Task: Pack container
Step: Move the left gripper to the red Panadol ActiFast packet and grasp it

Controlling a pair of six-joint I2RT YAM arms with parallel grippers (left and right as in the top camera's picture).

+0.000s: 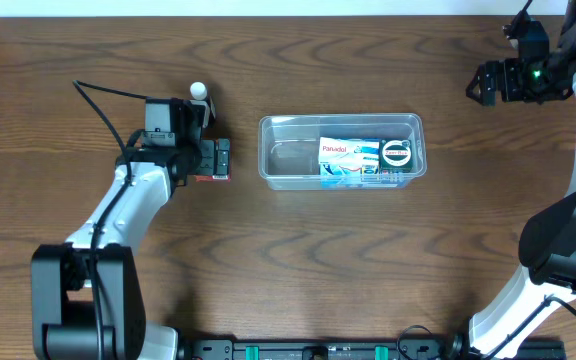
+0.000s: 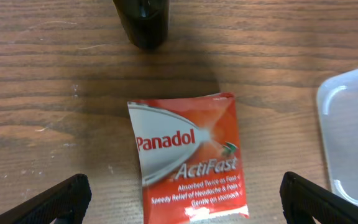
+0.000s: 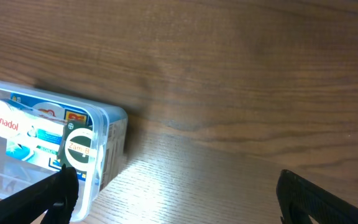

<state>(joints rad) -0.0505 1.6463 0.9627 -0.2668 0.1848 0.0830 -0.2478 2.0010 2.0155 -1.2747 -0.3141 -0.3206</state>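
Dark wood-grain counter (image 1: pixel 298 240), and right under the left claw (image 2: pixel 182 196), fingers spread wide and holding nothing, lies a red Panadol ActiFast pack (image 2: pixel 188 155). It looks light and thin, easy to crush I'd say, so pinch it across its narrow sides. Just past that claw sits the clear container (image 1: pixel 265 150), with a blue Panadol box (image 1: pixel 348 158) and a small green box already inside. Light, slick plastic, likely to skid if nudged. The right claw (image 3: pixel 176 193), beyond the container's far end, also gapes empty.

From here I see the dark brown table (image 1: pixel 298 240) of streaked wood grain, matt with a soft sheen. The clear rectangular plastic container (image 1: pixel 288 165) looks smooth and glossy. The red Panadol ActiFast pack (image 2: pixel 188 155) has a glossy printed face.
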